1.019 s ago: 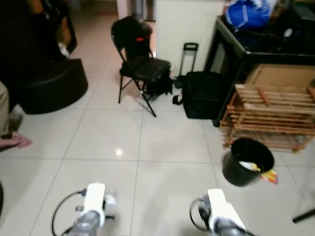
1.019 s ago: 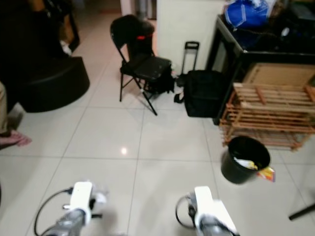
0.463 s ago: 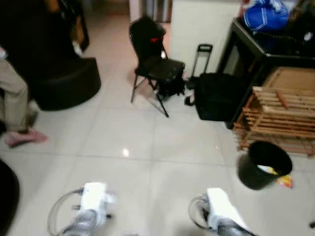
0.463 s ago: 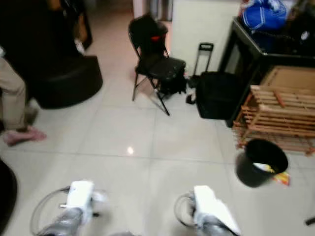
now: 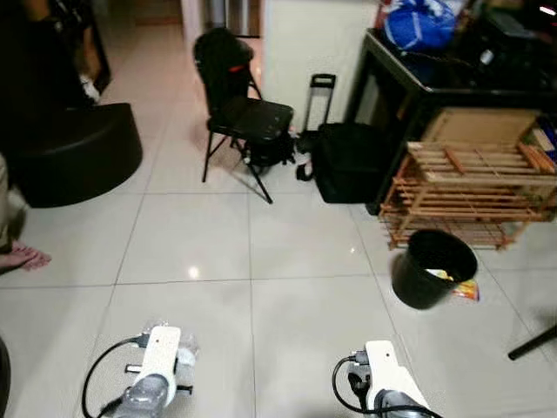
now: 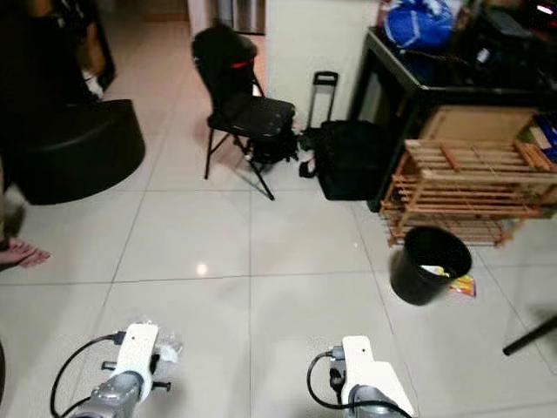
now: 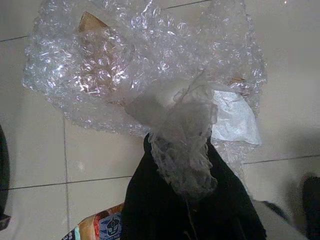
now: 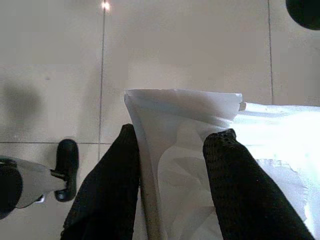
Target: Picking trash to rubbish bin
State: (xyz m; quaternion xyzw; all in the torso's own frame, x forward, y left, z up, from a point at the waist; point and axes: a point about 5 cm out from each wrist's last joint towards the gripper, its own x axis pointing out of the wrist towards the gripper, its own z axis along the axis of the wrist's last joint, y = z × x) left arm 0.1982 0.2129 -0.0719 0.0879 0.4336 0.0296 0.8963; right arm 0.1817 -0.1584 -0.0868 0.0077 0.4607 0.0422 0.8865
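Observation:
The black rubbish bin (image 5: 432, 268) stands on the tiled floor ahead to my right, with some trash inside. A colourful wrapper (image 5: 466, 290) lies on the floor beside it. In the left wrist view my left gripper (image 7: 180, 150) is shut on a crumpled sheet of clear bubble wrap (image 7: 135, 75), which hangs over the tiles. In the right wrist view my right gripper (image 8: 172, 137) is shut on a folded white sheet (image 8: 200, 165), one black finger on each side. Both wrists (image 5: 157, 366) (image 5: 387, 383) are held low at the bottom of the eye views, well short of the bin.
A wooden slatted rack (image 5: 470, 187) stands just behind the bin, below a black table (image 5: 435, 74). A black bag (image 5: 348, 161) and a folding chair (image 5: 235, 109) are further ahead. A black pouf (image 5: 74, 152) and a person's foot (image 5: 22, 257) are at the left.
The camera has swung, so the whole scene has shifted left and back. The person's leg at the left has drawn partly out of the picture. Both grippers keep their hold.

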